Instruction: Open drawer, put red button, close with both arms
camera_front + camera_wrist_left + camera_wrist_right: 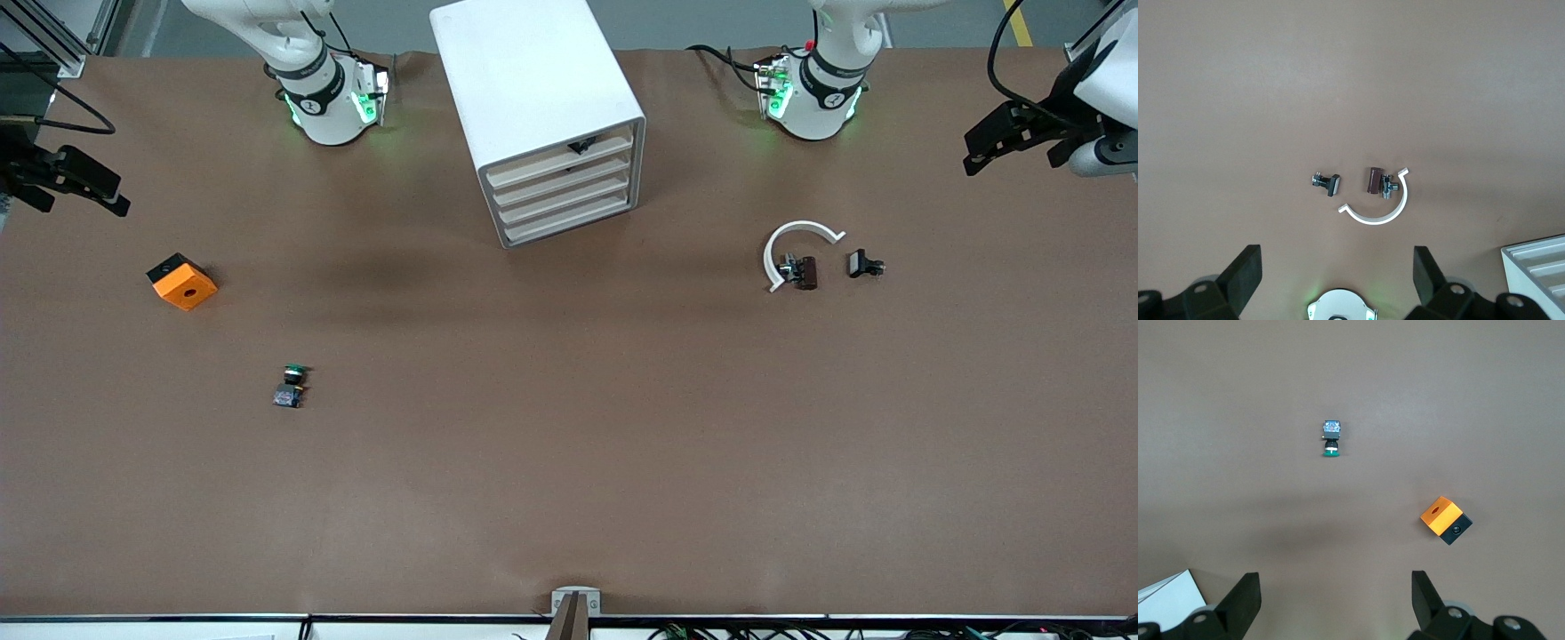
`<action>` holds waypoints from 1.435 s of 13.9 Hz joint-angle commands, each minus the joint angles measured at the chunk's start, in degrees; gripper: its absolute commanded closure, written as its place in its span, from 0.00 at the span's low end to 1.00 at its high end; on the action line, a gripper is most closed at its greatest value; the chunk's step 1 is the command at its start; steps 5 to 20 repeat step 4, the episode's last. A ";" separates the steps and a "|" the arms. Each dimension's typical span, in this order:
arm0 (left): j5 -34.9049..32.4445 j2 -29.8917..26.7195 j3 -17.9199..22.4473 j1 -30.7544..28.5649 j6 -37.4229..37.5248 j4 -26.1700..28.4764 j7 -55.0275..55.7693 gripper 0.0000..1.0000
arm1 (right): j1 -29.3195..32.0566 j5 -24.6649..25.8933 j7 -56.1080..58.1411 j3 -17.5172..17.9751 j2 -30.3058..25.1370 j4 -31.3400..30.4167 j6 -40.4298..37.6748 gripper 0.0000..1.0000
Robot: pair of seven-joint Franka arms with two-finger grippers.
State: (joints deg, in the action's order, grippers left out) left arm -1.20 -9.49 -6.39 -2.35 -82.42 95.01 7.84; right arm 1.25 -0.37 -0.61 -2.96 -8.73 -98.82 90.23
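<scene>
The white cabinet [542,98] stands between the two arm bases, its four cream drawer fronts all pushed in; the drawer [564,191] is one of these. A small black piece shows at the top drawer's slot. The red button [805,272], dark red with a metal end, lies toward the left arm's end of the table, inside a white arc, and shows again in the left wrist view [1373,181]. My left gripper [1013,149] [1337,275] hangs open high over that end of the table. My right gripper [71,191] [1335,597] hangs open over the right arm's end. Neither holds anything.
A white curved piece [797,242] half-rings the red button, with a small black-and-metal part [864,264] beside it. Toward the right arm's end lie an orange block [182,283] [1445,519] and a green-capped button [291,384] [1331,441]. A cabinet corner [1538,263] shows in the left wrist view.
</scene>
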 commanded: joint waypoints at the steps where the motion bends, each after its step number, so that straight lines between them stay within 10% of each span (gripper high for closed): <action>1: 0.94 -0.27 -0.03 -0.64 -0.46 -0.17 -0.46 0.00 | -0.02 0.28 -0.01 0.06 -1.38 -1.20 0.38 0.00; 20: 0.94 -0.18 0.06 -0.73 -0.46 -0.26 -0.29 0.00 | -0.02 0.28 -0.01 0.06 -1.38 -1.20 0.38 0.00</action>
